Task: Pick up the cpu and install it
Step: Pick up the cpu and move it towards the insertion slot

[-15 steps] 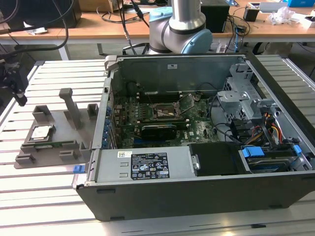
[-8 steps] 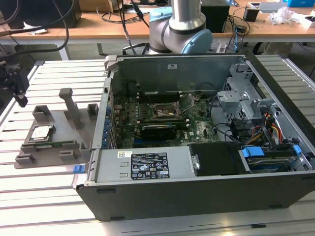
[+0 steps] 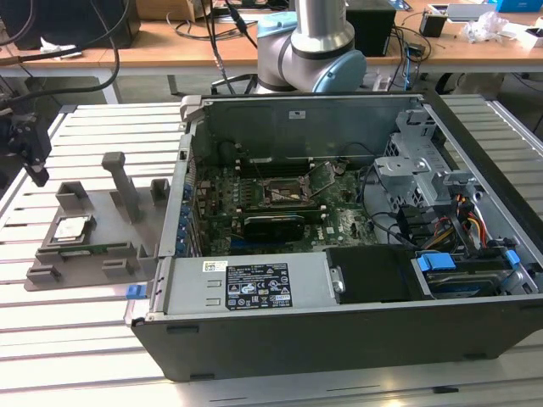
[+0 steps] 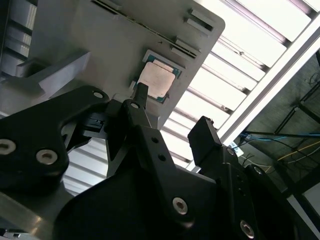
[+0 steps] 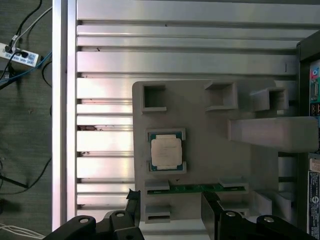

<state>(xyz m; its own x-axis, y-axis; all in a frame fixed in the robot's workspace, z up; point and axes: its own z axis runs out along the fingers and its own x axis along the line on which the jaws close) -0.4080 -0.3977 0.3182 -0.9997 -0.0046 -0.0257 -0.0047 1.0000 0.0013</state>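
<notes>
Fingers [image 5: 133,202] spread apart, the gripper [image 3: 36,170] grasps nothing and hangs clear of the cpu [image 3: 70,229], at about eleven o'clock from it in the exterior view. The cpu lies flat in a recess of the grey fixture plate [image 3: 102,231], at nine o'clock from the open computer case [image 3: 339,326].

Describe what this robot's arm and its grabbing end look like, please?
The arm is a silver metal tube with rounded, pale blue-grey joint covers. The gripper is matt black, built from chunky, angular linked plates dotted with round silver screw heads. It ends in two narrow black fingers.
</notes>
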